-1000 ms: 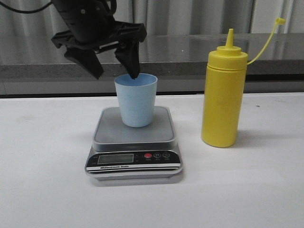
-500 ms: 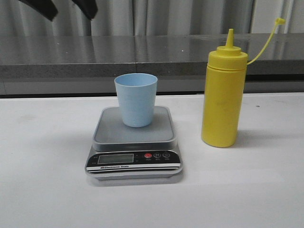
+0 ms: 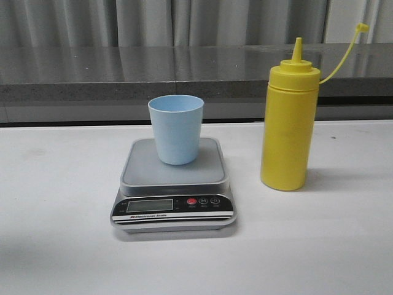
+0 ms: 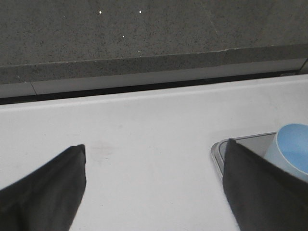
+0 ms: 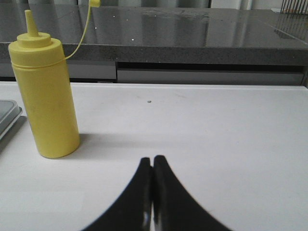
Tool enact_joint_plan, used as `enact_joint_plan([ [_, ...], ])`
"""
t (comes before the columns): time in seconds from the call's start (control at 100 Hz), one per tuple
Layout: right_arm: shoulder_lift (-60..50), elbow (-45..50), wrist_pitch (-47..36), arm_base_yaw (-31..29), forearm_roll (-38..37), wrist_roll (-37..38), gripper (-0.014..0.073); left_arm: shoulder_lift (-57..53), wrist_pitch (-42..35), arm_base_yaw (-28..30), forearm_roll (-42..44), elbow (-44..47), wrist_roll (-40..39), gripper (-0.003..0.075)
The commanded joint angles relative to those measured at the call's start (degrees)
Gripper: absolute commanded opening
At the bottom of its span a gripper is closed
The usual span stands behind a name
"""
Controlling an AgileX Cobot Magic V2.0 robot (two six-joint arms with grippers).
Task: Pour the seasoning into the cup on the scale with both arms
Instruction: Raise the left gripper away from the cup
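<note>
- In my front view the cup (image 3: 176,129) stands upright on the grey platform of the scale (image 3: 173,184), a little toward the back of the platform, in the centre of the frame.
- The scale sits on the white surface (image 3: 61,246) with its black panel facing me; I can see the screen (image 3: 149,206) and a red button (image 3: 191,201) with two more round buttons just right of it, but I cannot read the display.
- The bottle (image 3: 289,123) stands upright on the surface in the right half of the frame, beside the scale and not touching it. It is taller than the cup, its pointed nozzle is uncovered, and the cap (image 3: 363,27) hangs out on its thin strap toward the upper right corner.
- Neither arm shows in the front view.
- In the left wrist view the left hand (image 4: 154,187) is open wide: one dark finger at lower left of the frame, the other at lower right, bare white surface between them. Just past the right-hand finger I see a corner of the scale (image 4: 240,143) and part of the cup (image 4: 292,151); the hand holds nothing.
- In the right wrist view the right hand (image 5: 153,166) is closed, its two fingertips pressed together at bottom centre of the frame with nothing between them.
- That same view shows the bottle (image 5: 45,96) at the left of the frame, well apart from the closed hand, and an edge of the scale (image 5: 9,113) at the far left.
</note>
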Motion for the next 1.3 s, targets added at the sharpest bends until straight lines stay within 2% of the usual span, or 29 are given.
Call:
enact_joint_plan([
  [0.0,-1.20,-1.15,-4.67,-0.23,-0.16,-0.21,-0.0067,-5.36,-9.64,0.14,0.00,4.21,-0.68,0.0554],
  [0.14,-1.20,-1.15,-4.67,-0.23,-0.16,-0.21,-0.0067,-13.12,-13.99,0.14,0.43,12.62,-0.68,0.0554],
  [0.42,-1.20,-1.15,-4.67,-0.23,-0.16,-0.21,-0.0067,-27.72,-12.83,0.14,0.56,23.23,-0.68,0.0554],
  [0.71,-1.20,-1.15,-4.67,-0.23,-0.16,-0.21,-0.0067,-39.45,-7.20,0.14,1.21,25.92,-0.68,0.0554],
  [0.96,-1.20,-1.15,-4.67,-0.23,-0.16,-0.21,-0.0067,-41.35,-4.87,0.14,3.17,25.92,-0.68,0.0543],
  [1.09,-1.20,-1.15,-4.67,-0.23,-0.16,-0.21,-0.0067,-41.35,-4.97,0.14,3.17,25.92,-0.68,0.0449],
  [1.29,-1.20,-1.15,-4.67,-0.23,-0.16,-0.21,-0.0067,-41.35,-4.97,0.14,3.17,25.92,-0.68,0.0162],
])
